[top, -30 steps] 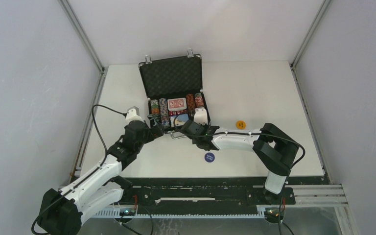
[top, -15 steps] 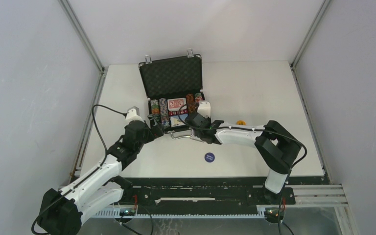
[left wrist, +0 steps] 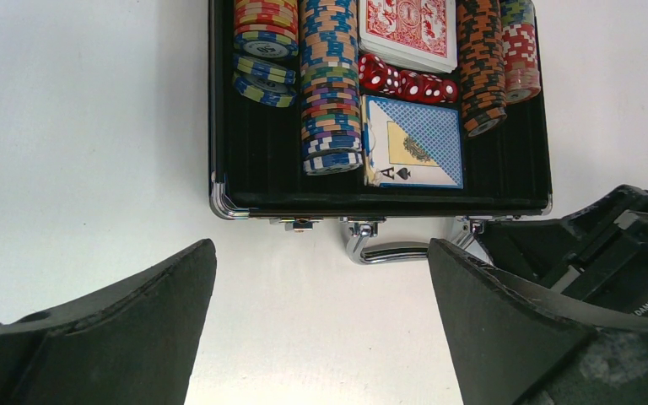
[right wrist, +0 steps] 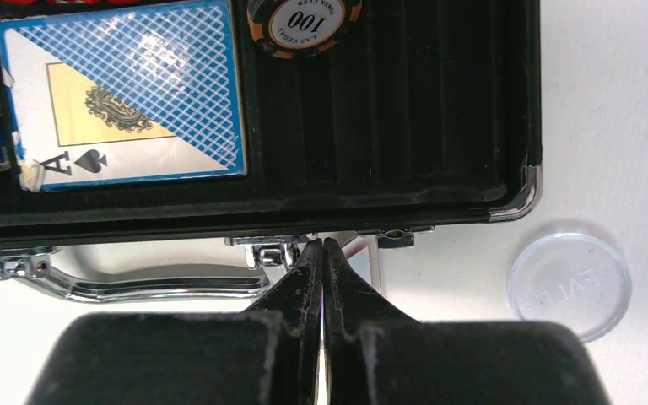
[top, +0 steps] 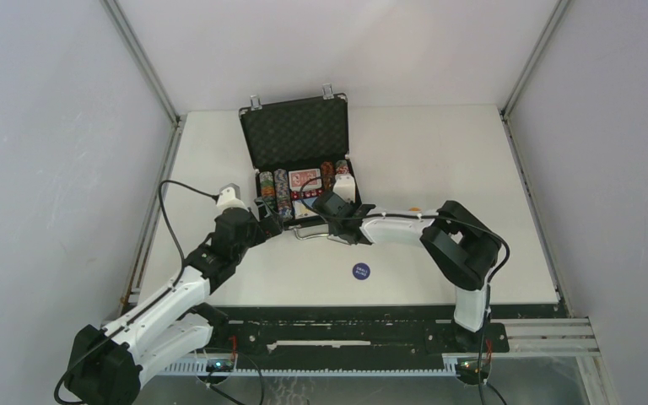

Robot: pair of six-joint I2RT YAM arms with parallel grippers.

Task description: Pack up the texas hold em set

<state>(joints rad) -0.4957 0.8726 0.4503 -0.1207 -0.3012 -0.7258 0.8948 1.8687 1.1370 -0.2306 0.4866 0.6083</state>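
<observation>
Left claw [left wrist: 321, 246] hangs wide open, holding nothing, just in front of the case's [left wrist: 261, 160] near left side. The case sits at the middle of the table [top: 472, 152], lid upright, tray facing the arms. Inside, going left to right: striped chips [left wrist: 331, 84] in rows, a few at the far left tipped loose; a red deck [left wrist: 405, 29] at the back; red dice [left wrist: 405, 83] in a line; a blue deck [left wrist: 412, 142] at the front; more chip rows on the right. The silver handle [left wrist: 388, 251] lies flat on the table against the front wall. Right claw [right wrist: 322, 253] is pinched fully closed with nothing seen between the jaws, its tip right at the front latch next to the handle. A clear disc [right wrist: 569, 285] is on the table just beside the case's near right corner. A blue disc [top: 360, 271] is nearer the arms, well apart from the case. Both discs are not yet packed. Risks, as a judgement: the closed tip this near the latch could shove the case and spill the loose chips. The flat discs give little edge, so a pinch may slip. Closing the lid before the discs go in would leave the set incomplete.
</observation>
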